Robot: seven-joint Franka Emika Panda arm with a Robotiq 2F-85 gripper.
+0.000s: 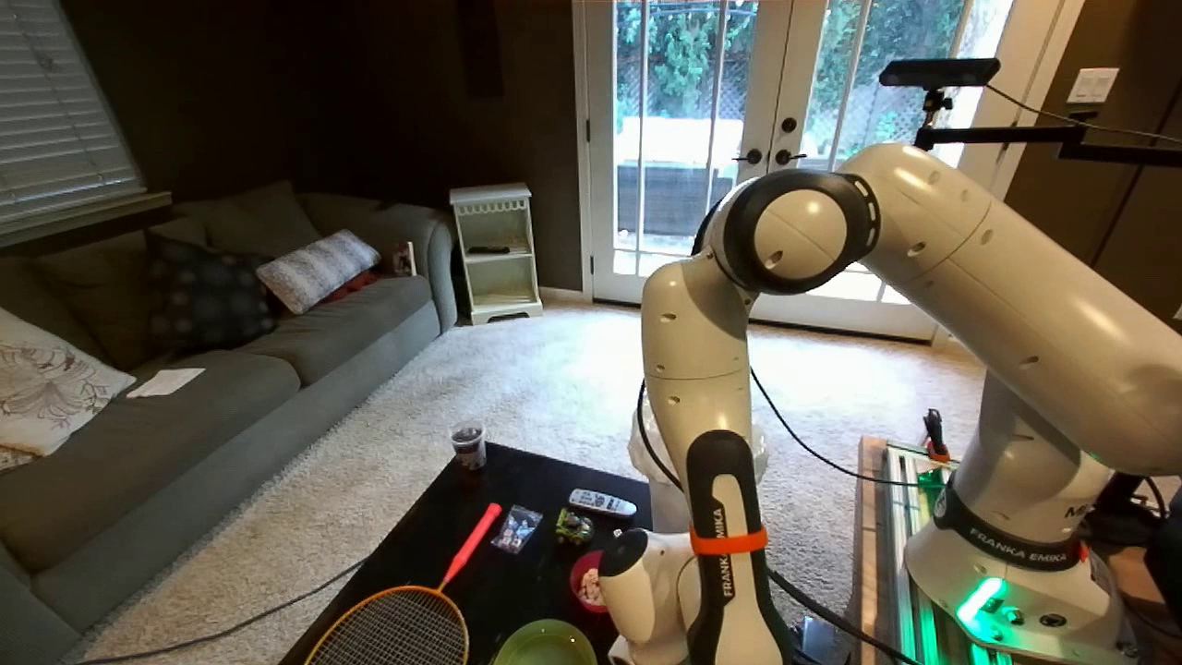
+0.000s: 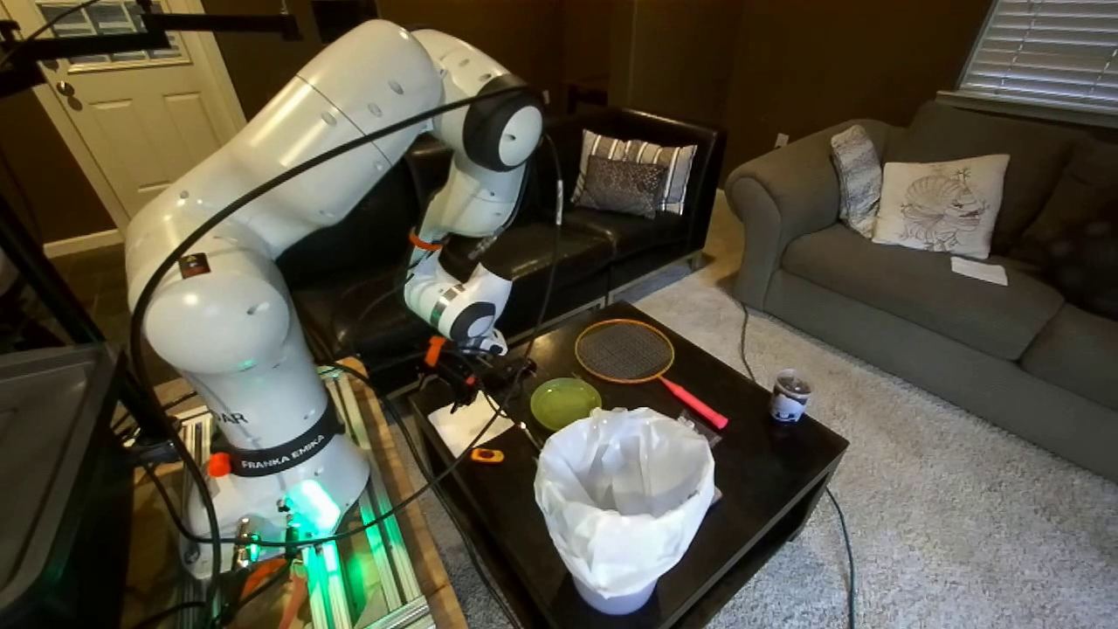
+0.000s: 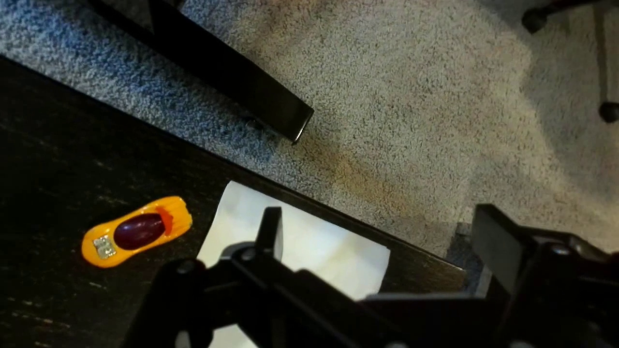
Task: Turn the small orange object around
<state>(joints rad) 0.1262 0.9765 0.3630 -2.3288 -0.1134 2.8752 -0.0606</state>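
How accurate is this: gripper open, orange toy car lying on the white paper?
The place is wrong: in the wrist view the orange toy car lies on the black tabletop beside the white paper, not on it. The gripper is indeed open.

White rounded arm (image 1: 1002, 282), black joint ring (image 1: 860, 226), orange band (image 1: 729, 542), dark fingers (image 3: 500, 244)

Toy car (image 3: 140, 231) beside paper (image 3: 333, 251) on table (image 2: 760, 472), plate (image 2: 566, 404) between paper and racket (image 2: 624, 351)

The arm (image 2: 306, 148) is standing bent at the elbow (image 2: 502, 127), its forearm (image 2: 480, 196) hanging downward, while the gripper (image 3: 382, 239) is holding its two fingers (image 3: 498, 246) spread wide apart.
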